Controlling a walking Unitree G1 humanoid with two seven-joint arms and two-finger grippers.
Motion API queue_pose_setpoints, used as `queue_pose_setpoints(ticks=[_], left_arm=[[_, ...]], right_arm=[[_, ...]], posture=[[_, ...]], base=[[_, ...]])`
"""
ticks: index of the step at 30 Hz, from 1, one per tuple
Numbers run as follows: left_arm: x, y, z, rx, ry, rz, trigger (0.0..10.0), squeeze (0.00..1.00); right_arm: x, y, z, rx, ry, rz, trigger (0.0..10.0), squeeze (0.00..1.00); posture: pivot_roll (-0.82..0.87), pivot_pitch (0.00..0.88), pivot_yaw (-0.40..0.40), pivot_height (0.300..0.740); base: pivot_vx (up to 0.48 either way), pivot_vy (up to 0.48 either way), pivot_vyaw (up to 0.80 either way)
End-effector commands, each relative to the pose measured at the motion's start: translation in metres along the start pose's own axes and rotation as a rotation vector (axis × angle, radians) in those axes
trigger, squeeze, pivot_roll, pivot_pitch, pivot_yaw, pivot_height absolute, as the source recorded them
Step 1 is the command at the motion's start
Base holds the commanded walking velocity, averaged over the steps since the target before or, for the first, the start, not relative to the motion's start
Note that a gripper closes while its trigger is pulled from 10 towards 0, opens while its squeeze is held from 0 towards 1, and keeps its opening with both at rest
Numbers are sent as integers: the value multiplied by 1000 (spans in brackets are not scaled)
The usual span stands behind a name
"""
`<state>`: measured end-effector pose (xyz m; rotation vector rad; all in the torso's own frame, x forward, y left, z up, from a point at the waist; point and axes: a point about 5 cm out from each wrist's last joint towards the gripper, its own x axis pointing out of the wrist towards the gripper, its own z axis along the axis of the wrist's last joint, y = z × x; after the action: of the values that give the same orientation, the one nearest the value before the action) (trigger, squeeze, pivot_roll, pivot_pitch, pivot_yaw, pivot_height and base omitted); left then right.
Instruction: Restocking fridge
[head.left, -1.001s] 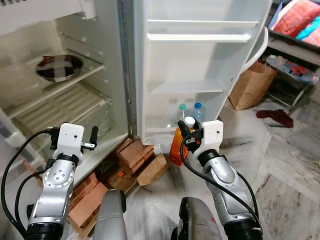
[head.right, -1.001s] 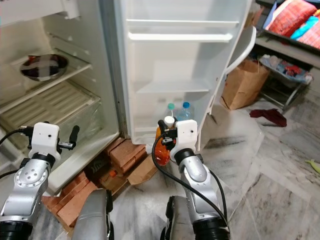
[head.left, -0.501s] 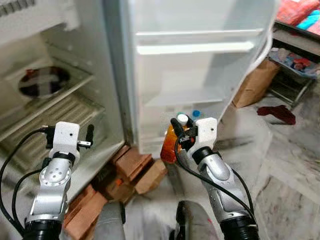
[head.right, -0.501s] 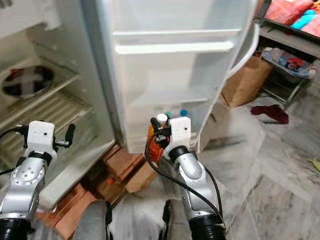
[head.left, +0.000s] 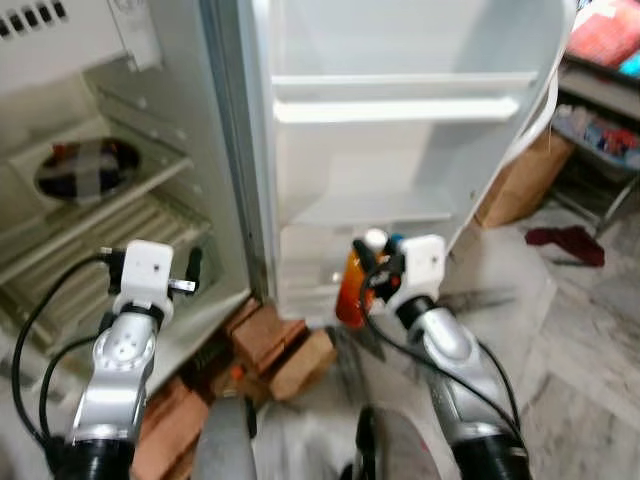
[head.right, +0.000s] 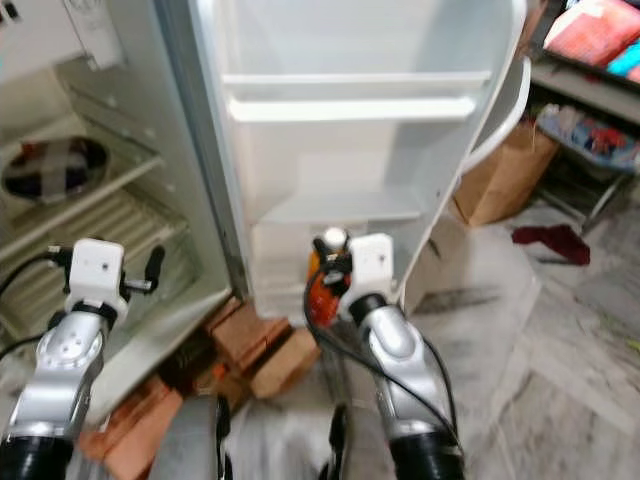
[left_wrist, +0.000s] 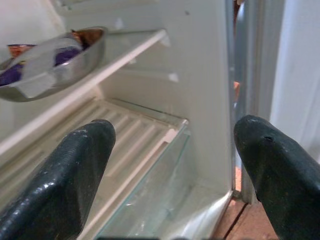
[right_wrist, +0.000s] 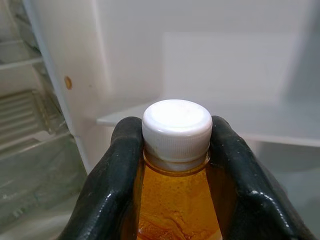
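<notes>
An orange juice bottle (head.left: 351, 288) with a white cap (right_wrist: 176, 125) is upright in my right gripper (head.left: 372, 268), which is shut on its neck just under the cap. The bottle hangs in front of the lowest bin (head.left: 312, 262) of the open fridge door (head.left: 400, 150), near the bin's front wall. My left gripper (left_wrist: 172, 170) is open and holds nothing. It is level with the glass-topped drawer (left_wrist: 150, 165) inside the fridge. A steel bowl (left_wrist: 50, 60) rests on the glass shelf above.
Loose bricks (head.left: 270, 338) and cardboard lie on the floor under the fridge. A brown paper bag (head.left: 525, 178) leans behind the door on the right. A red cloth (head.left: 566, 243) lies on the marble floor beside a cluttered rack (head.left: 610, 120).
The whole view has shifted and tilted as the camera moved. The bottle stays in my right gripper and now sits closer to the door's lowest bin. My left gripper has also moved.
</notes>
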<state>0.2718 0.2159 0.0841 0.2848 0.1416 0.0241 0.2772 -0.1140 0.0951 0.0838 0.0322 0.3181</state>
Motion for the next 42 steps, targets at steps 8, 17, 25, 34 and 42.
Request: queue_pose_setpoints(ticks=[8,17,25,34,42], left_arm=[[-1,2,1,11,-7,-6,10000,0],[-1,1,1,13,-11,-8,10000,0],[-4,0,-2,0,5,5,10000,0],[-21,7,-5,-28,3,52,10000,0],[-30,15,4,-20,-37,37,10000,0]], right_arm=[[3,6,7,4,-28,23,10000,0],[4,4,8,0,-33,10,10000,0],[15,-9,10,-23,-27,-5,10000,0],[32,-16,10,-76,-22,21,10000,0],[43,-17,9,-85,-31,27,10000,0]], posture=[[17,36,-56,640],[17,38,-57,640],[29,52,-58,640],[68,107,-60,605],[101,146,-50,605]], base=[[272,104,0],[30,0,0],[0,0,0],[0,0,0],[0,0,0]])
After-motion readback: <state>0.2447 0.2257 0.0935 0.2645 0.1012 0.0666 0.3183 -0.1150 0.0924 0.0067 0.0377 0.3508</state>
